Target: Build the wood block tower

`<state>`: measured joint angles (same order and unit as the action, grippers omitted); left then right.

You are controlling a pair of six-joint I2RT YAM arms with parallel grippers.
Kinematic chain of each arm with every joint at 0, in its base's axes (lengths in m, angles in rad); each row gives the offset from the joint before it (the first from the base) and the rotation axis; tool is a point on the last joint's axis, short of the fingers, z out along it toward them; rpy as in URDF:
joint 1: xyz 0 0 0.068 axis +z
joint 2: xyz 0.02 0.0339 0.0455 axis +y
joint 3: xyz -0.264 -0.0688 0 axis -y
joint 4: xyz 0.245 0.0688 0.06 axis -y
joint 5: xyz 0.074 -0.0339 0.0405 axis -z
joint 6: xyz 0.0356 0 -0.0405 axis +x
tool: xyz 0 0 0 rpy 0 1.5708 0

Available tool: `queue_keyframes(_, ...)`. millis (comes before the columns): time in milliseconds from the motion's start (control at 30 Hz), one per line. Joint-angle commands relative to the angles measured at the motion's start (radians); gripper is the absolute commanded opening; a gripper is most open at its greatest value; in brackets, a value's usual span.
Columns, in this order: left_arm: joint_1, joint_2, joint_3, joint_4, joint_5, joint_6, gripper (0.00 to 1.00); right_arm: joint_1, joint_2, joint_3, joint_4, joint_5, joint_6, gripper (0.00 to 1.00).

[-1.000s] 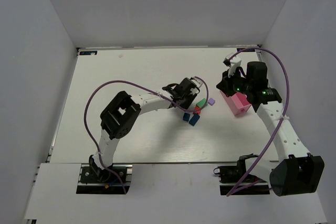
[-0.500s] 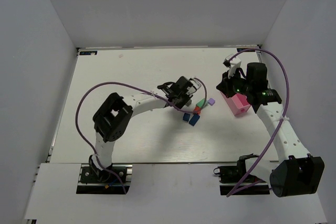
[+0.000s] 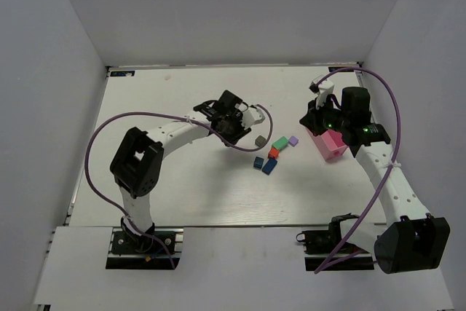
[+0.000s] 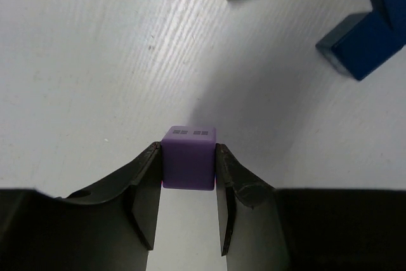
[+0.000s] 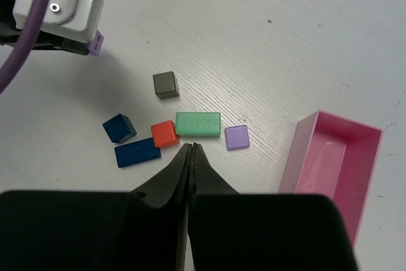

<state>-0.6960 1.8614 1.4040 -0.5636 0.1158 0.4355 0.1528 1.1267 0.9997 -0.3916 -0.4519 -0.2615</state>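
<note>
My left gripper (image 4: 188, 157) is shut on a purple cube (image 4: 188, 164), held low over the table to the left of the other blocks; the top view shows this gripper (image 3: 234, 123). The other wood blocks lie flat in a loose cluster: a dark brown cube (image 5: 165, 84), a green brick (image 5: 198, 124), a red cube (image 5: 165, 133), a light purple cube (image 5: 237, 137), a blue cube (image 5: 119, 127) and a blue brick (image 5: 137, 152). No stack stands. My right gripper (image 5: 191, 147) is shut and empty, held above the cluster's right side.
The pink tray (image 3: 327, 143) lies empty to the right of the blocks, under my right wrist; it also shows in the right wrist view (image 5: 330, 163). White walls enclose the table at the back and both sides.
My left gripper has moved left and back, away from the cluster, with the purple cube in it, uncovering the dark brown cube. The right arm has not moved.
</note>
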Motion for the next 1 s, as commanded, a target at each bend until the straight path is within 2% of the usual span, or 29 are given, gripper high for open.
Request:
queue_keyframes(0,0.047,0.001,0.026,-0.065,0.163,0.120,0.15,0.007,-0.016,-0.006,0.031,-0.016,0.004,0.00)
queue_keyframes(200,0.081,-0.031,-0.054,0.033,0.281,0.267,0.17,0.011,-0.015,-0.004,0.033,-0.022,0.005,0.00)
queue_keyframes(333,0.099,0.053,0.032,-0.045,0.301,0.318,0.17,0.011,-0.015,-0.007,0.033,-0.025,0.002,0.00)
queue_keyframes(467,0.099,0.099,0.078,-0.065,0.301,0.350,0.17,0.016,-0.016,-0.006,0.034,-0.025,-0.002,0.00)
queue_keyframes(667,0.099,0.090,-0.017,0.021,0.294,0.396,0.21,0.018,-0.013,-0.006,0.034,-0.028,-0.002,0.00)
queue_keyframes(967,0.090,0.081,-0.028,0.041,0.252,0.414,0.27,0.019,-0.013,-0.006,0.031,-0.028,-0.001,0.00)
